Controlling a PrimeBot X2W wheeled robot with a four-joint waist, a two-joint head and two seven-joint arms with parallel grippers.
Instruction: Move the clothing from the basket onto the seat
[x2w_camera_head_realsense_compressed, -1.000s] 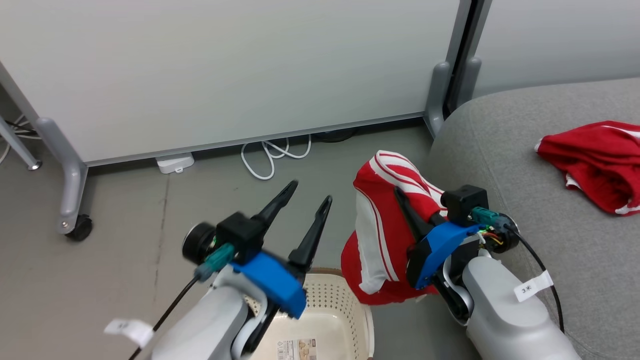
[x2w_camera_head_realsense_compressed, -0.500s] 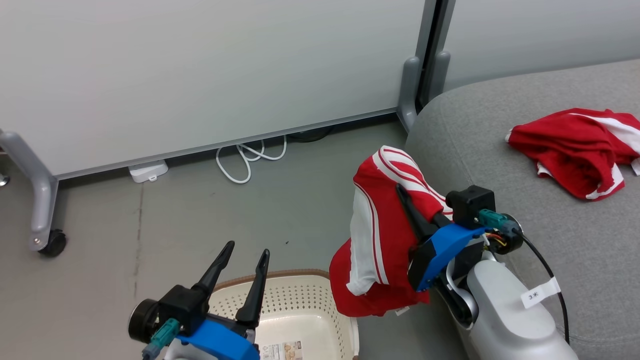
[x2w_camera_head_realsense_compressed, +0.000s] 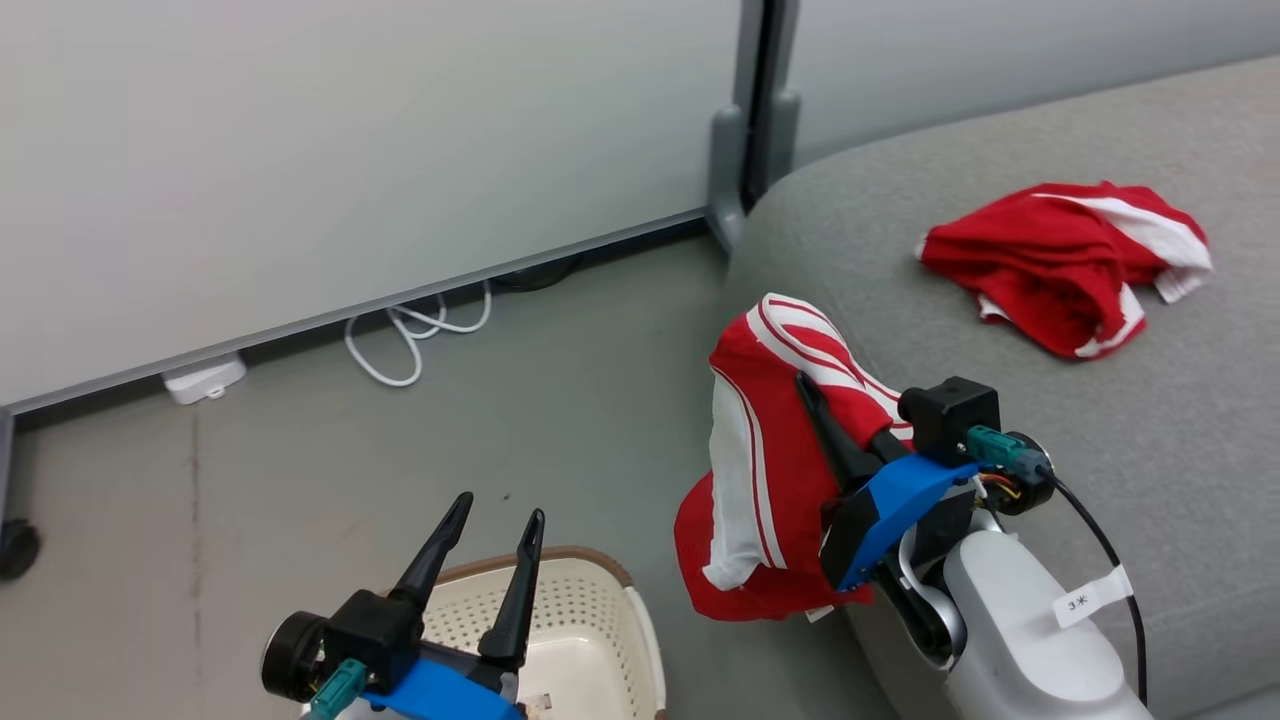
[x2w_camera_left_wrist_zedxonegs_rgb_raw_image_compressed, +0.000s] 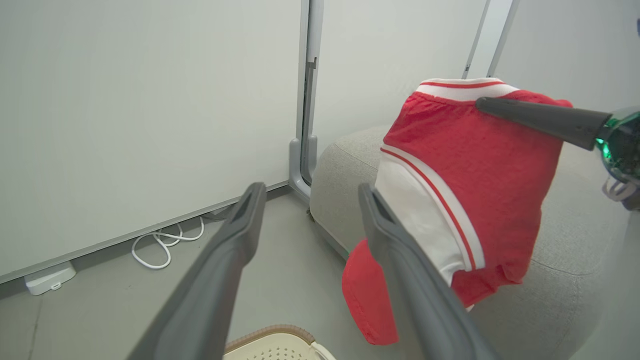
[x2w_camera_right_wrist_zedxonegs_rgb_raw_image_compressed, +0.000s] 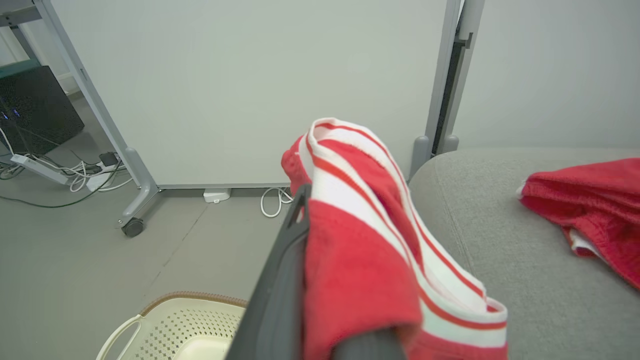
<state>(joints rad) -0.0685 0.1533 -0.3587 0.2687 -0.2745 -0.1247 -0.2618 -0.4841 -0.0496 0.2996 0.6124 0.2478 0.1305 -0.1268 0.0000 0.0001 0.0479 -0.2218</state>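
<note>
Head view: red garment (x2w_camera_head_realsense_compressed: 765, 470) clamped in right hand (x2w_camera_head_realsense_compressed: 815, 388), draped over it; left hand (x2w_camera_head_realsense_compressed: 500, 505) spread.

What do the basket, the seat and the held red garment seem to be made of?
The basket looks like moulded plastic: smooth cream, perforated walls. The seat seems woven fabric: matte grey, fine grain. The held garment seems thin sports knit: it drapes in soft folds.

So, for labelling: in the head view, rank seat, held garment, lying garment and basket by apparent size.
1. seat
2. held garment and lying garment: too alike to rank, held one nearer
3. basket, partly cut off
</note>
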